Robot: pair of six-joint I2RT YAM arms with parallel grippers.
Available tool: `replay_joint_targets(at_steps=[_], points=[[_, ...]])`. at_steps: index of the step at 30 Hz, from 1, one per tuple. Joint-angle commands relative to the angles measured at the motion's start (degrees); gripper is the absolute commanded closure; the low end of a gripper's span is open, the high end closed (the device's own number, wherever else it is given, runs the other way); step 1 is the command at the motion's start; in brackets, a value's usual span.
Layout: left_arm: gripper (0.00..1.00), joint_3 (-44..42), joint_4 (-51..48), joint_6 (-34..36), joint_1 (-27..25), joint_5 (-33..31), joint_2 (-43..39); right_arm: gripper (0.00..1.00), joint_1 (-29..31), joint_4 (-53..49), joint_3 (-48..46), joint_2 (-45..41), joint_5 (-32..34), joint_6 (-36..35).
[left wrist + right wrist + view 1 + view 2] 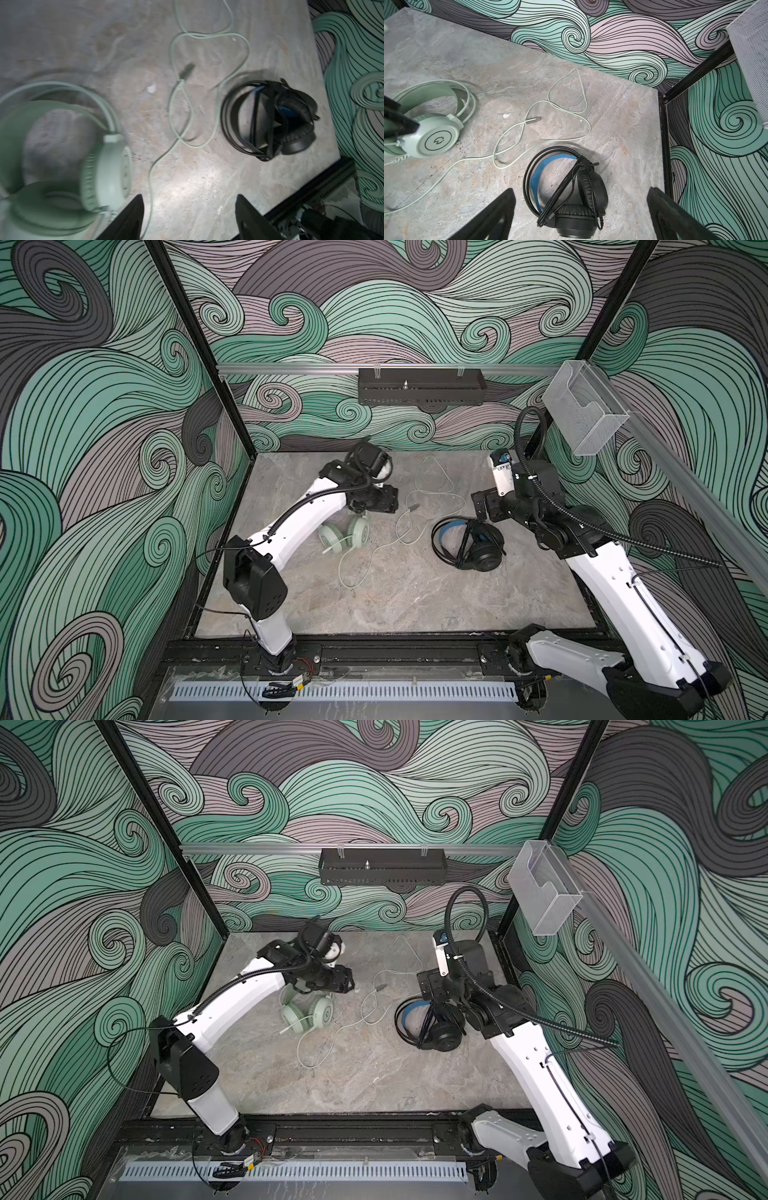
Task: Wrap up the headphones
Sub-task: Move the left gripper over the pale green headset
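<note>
left gripper [382, 501]: raised off the table [395, 601], jaws parted at a moderate width, nothing between them; in the left wrist view its two dark fingers [133, 218] stand apart over bare surface. the mint-green headset [345, 533] lies flat on the table just below and to the near side of this gripper, not touched by it; the wrist view is blurred but shows one earcup close beside one finger. its white cable [399, 526] leaves the earcup, passes under the gap between the left fingers, and runs in loose, unwound loops across the table toward the space between the two grippers. the plug [532, 120] rests on the table inside those loops, apart from both grippers. right gripper [581, 197]: jaws at full spread, empty, hovering clear of the table. the black headset [571, 193] lies directly beneath it, in line with the gap between its fingers, with no contact visible. the blue inner band is in view and the black cable [562, 187] crosses the headband in several tight strands, with its end lying against the lower earcup. both top views confirm the two headsets lie well apart, one near each gripper. whether the black cable end is secured cannot be told.
</note>
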Motion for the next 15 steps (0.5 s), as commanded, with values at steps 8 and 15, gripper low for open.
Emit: replay_joint_targets(at_steps=[8, 15], points=[[0.28, -4.65, -4.87, 5.18, 23.18, -2.47, 3.80, 0.01, 7.59, -0.28, -0.30, 2.97, -1.88, 2.98], [0.28, -5.10, -3.49, 3.38, 24.98, 0.52, 13.28, 0.00, 9.02, 0.27, -0.04, 3.87, -2.20, 3.03]])
